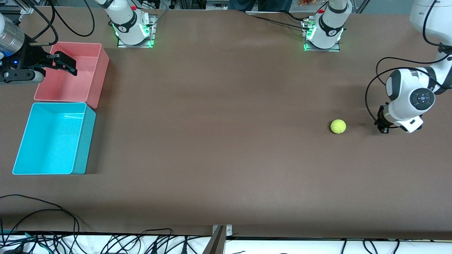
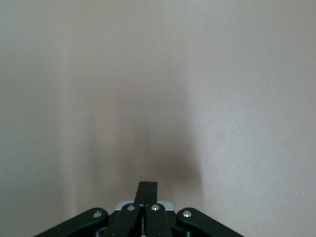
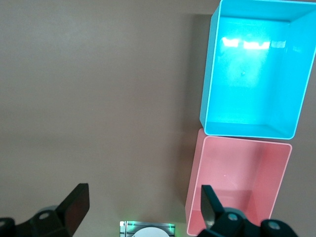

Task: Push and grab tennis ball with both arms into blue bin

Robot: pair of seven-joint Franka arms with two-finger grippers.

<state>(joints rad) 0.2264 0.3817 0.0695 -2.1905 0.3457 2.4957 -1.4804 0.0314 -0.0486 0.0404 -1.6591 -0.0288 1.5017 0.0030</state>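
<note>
I log the ball [image 1: 338, 126] on the table [image 1: 219, 141], the closed left gripper [image 1: 383, 127] low at its three o'clock. Right gripper [image 1: 65, 63] hangs open over the pink bin [image 1: 92, 76]; blue bin [image 1: 79, 141] touches it at six o'clock.

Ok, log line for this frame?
tennis ball: on table, untouched | left gripper: shut, beside ball | right gripper: open, over pink bin | blue bin: empty

Brown table [image 1: 226, 141], black cables [image 1: 53, 225] along its edge.

arms [image 1: 409, 98]: white shells, black joints | black looping cables | black tools | green-lit bases
</note>
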